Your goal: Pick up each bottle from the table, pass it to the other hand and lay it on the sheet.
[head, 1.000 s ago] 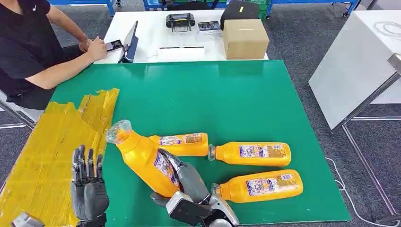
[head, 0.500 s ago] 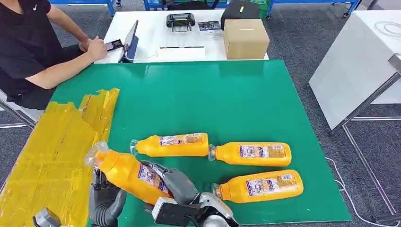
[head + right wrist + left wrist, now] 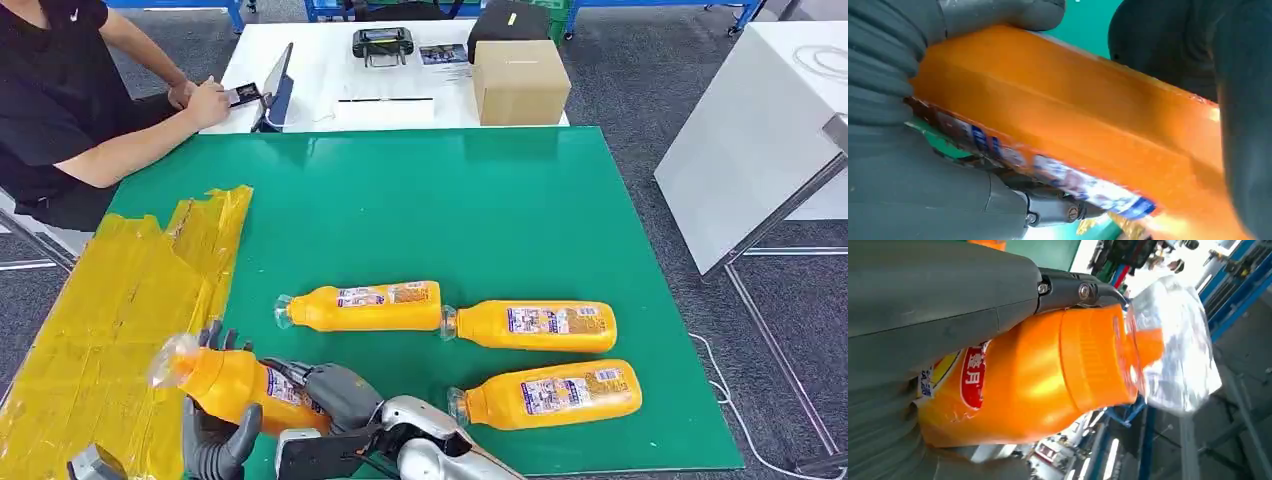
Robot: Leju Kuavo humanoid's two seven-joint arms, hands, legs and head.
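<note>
Orange bottle (image 3: 245, 388) hangs low over the desk (image 3: 420, 210) edge beside the sheet (image 3: 110, 310), my right fingers (image 3: 335, 388) wrapped around its body, left fingers (image 3: 222, 432) seemingly closing underneath, so I should release right only once left grips firmly.

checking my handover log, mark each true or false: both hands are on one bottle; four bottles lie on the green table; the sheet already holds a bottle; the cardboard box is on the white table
1. Both hands are on one bottle: true. The left hand and right hand both grip the held bottle.
2. Four bottles lie on the green table: false, three do.
3. The yellow sheet already holds a bottle: false, none lies on it.
4. The cardboard box is on the white table: true.
</note>
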